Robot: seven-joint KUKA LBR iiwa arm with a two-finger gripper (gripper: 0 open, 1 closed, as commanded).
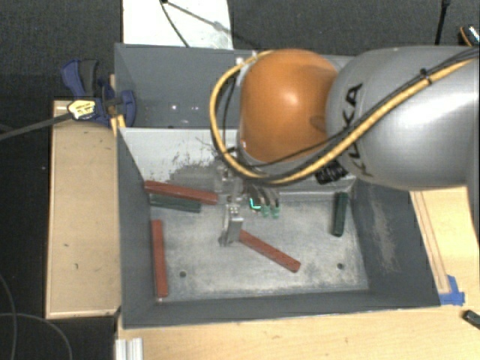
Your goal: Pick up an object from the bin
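My gripper [228, 238] hangs below the wrist in the middle of the bin, its tip close to the floor. Its tip is right at the upper-left end of a red-brown bar [270, 252] that lies slanting toward the lower right. I cannot tell whether it touches the bar. Left of the gripper lies another red-brown bar [182, 193], with a dark green bar [175, 204] tucked along its lower side.
A third red-brown bar [159, 258] lies lengthwise along the bin's left wall. A dark green bar [339, 214] stands near the right wall. The orange wrist cover and cables hide the back middle of the bin.
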